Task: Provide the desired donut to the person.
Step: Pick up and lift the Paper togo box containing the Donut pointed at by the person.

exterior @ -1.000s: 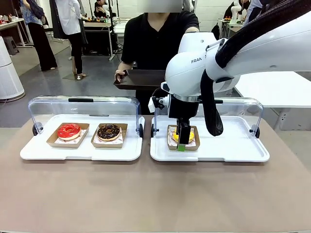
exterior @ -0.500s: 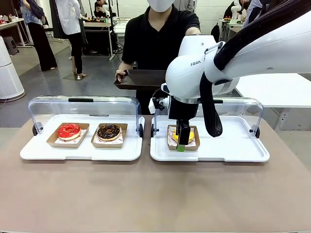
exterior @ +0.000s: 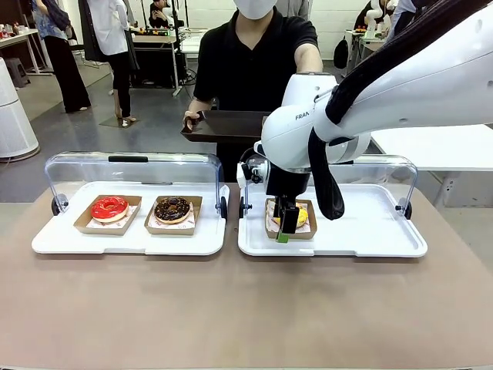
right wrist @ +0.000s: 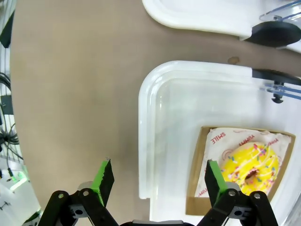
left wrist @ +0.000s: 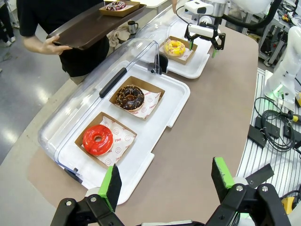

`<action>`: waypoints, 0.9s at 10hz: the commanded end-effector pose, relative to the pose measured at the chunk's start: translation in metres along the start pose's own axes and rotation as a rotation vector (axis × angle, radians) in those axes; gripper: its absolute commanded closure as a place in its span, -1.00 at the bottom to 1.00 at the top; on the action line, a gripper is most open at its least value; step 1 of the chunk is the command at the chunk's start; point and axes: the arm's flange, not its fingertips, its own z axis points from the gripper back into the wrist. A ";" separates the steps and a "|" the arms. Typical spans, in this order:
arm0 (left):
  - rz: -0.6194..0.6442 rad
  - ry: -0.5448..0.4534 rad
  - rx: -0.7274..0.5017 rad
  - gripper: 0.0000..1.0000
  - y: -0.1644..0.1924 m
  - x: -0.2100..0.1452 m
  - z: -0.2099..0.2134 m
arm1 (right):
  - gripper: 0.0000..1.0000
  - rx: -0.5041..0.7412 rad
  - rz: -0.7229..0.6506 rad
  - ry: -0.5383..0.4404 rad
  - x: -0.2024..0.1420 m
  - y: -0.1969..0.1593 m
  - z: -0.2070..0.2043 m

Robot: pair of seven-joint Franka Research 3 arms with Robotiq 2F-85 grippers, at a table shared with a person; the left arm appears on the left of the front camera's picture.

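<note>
Three boxed donuts lie on two white trays: a red donut (exterior: 109, 208) (left wrist: 97, 139), a chocolate donut (exterior: 172, 209) (left wrist: 130, 96) and a yellow sprinkled donut (exterior: 296, 216) (left wrist: 175, 47) (right wrist: 251, 167). My right gripper (exterior: 283, 225) (right wrist: 158, 178) (left wrist: 203, 35) hangs open just above the right tray's near rim. The yellow donut's box lies beside one of its fingers, not between them. My left gripper (left wrist: 167, 176) is open and empty, high over the table's left end. The person (exterior: 254, 54) in black stands behind, holding a dark tray (exterior: 227, 125) (left wrist: 89, 28).
Both white trays (exterior: 123, 243) (exterior: 362, 243) have clear lids (exterior: 131, 166) folded open at the back. The person's tray carries a boxed donut (left wrist: 116, 6). The brown tabletop (exterior: 246, 308) in front is bare. Cables (left wrist: 275, 132) lie beside the table.
My right arm has shifted a little toward the far side and dipped, bringing the open gripper slightly forward over the yellow donut's box. Donuts and the person's tray have stayed put.
</note>
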 end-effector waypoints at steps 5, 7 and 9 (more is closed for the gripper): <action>-0.011 -0.016 -0.006 -1.00 0.001 -0.001 0.001 | -1.00 -0.038 0.012 -0.028 0.009 -0.022 -0.019; -0.011 -0.016 -0.006 -1.00 0.001 -0.001 0.001 | -1.00 -0.055 0.013 -0.012 0.010 -0.027 -0.025; -0.011 -0.016 -0.006 -1.00 0.001 -0.001 0.001 | -1.00 -0.059 0.008 -0.007 0.007 -0.028 -0.028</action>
